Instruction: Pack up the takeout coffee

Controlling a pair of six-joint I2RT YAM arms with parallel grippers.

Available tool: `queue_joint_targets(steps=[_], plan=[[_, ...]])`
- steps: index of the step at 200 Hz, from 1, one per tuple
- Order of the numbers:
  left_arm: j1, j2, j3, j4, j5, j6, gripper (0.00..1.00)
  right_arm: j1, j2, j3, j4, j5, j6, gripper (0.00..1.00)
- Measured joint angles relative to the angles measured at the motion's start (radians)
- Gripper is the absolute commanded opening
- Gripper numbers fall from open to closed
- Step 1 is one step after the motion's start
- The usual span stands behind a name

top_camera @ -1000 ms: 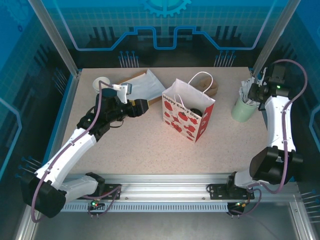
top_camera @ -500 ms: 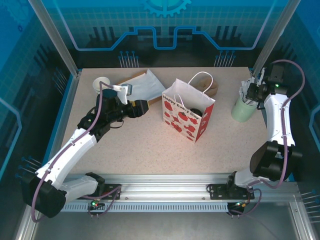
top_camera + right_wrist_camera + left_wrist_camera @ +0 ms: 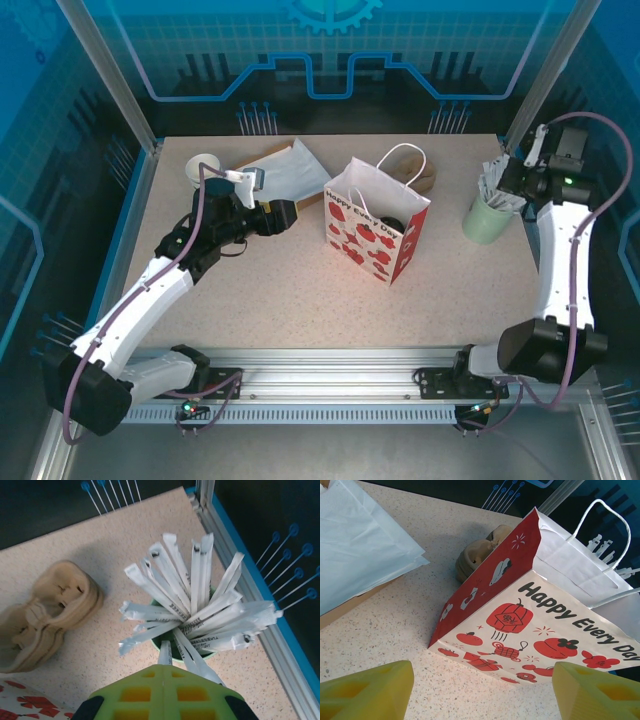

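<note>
At the far left of the table (image 3: 300, 290) stands a stack of white paper cups (image 3: 203, 167), and just right of it lie some flat white paper packets (image 3: 290, 168). The left gripper (image 3: 288, 215) hovers near the front of these packets and points to the right; in the left wrist view its yellow fingers (image 3: 367, 692) stand wide apart with nothing between them, so it is released. In the middle of the table stands the strawberry-print bag (image 3: 370, 235), upright, mouth open, handles up (the words "Happy Every Day" are printed on its side). The takeout coffee (image 3: 389, 226) seems to be inside this bag – from above only a dark round shape, like its black lid, shows in the open mouth, and its green body is hidden. Behind the bag, touching or almost touching it, lies a brown pulp cup carrier (image 3: 425, 180). Further right, near the right edge of the table, stands the pale green cup (image 3: 486, 220) full of white sticks (image 3: 195, 595) that fan out. The right gripper (image 3: 164, 672) is just above this cup with its fingers clenched together – one stick reaches the seam between them, but I cannot tell if it is pinched there.
</note>
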Motion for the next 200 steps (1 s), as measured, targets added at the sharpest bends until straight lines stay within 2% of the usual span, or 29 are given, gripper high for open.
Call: queue_joint_targets(steps=[41, 89, 146, 200], plan=[[0.0, 0.0, 0.0, 0.0, 0.001, 0.002, 0.75, 0.025, -0.071, 0.119, -0.05, 0.012, -0.001, 0.01], [0.0, 0.0, 0.0, -0.01, 0.002, 0.015, 0.75, 0.13, -0.164, 0.276, -0.101, 0.009, -0.005, 0.0], [0.0, 0.0, 0.0, -0.03, -0.002, 0.029, 0.75, 0.29, -0.226, 0.381, -0.107, -0.163, -0.008, 0.0], [0.0, 0.0, 0.0, -0.034, -0.017, 0.029, 0.75, 0.434, -0.203, 0.297, -0.076, -0.28, 0.001, 0.0]])
